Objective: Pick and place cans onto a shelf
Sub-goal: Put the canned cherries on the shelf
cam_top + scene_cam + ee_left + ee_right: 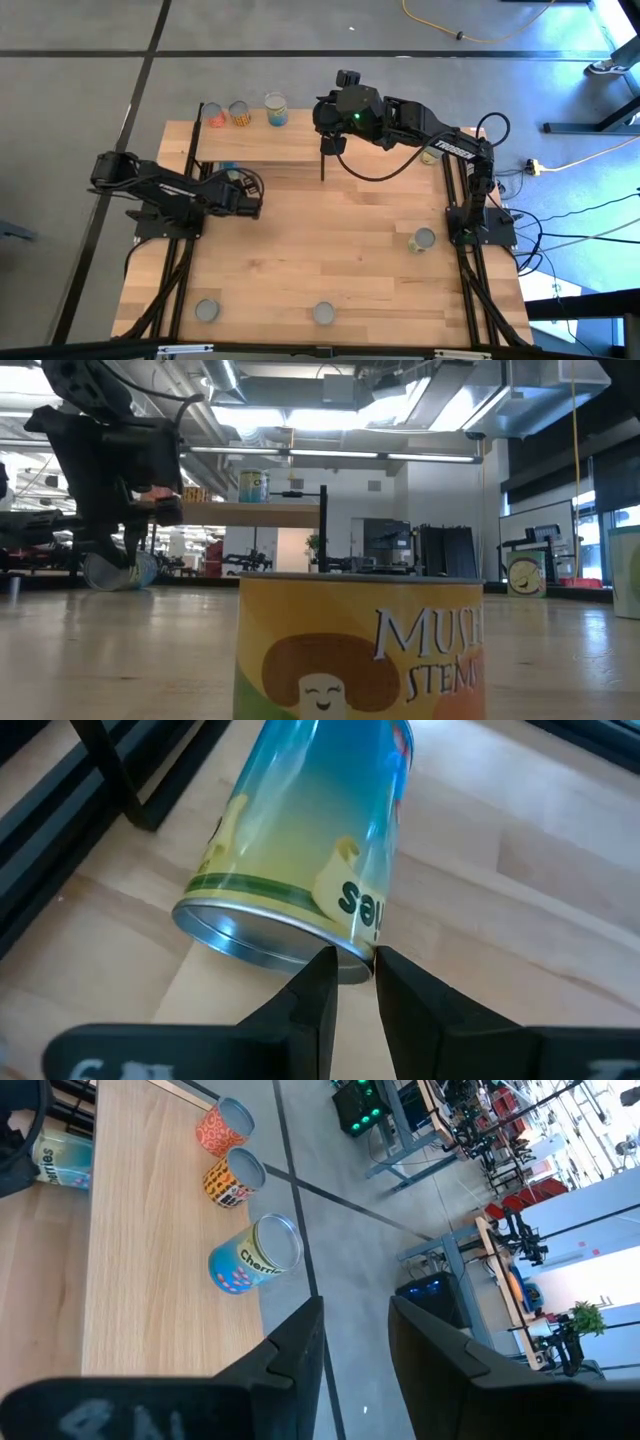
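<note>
The shelf [260,142] stands at the table's far side. Three cans stand upright along its far edge: a red one [211,115], an orange one [240,113] and a blue "Cherries" one [275,108]. My left gripper [350,970] is at a blue-and-yellow can [310,830], which is tipped over on the table just before the shelf's left upright [110,770]. In the low view this can [120,572] lies under my left gripper. My right gripper [355,1310] hangs over the shelf's far right corner [330,118], with a narrow gap between its fingers and nothing in it. My left gripper has its fingertips [320,975] at the rim [345,958] of the can's silvery end that faces it. A bit of the rim shows in the narrow gap between them. The can lies tilted on its side, with its wall on the table.
More cans stand on the table: one at the right [423,240], one under the right arm [430,155], and two at the near edge [207,311] [323,314]. The mushroom can [360,650] fills the front of the low view. The middle of the tabletop [330,230] is bare.
</note>
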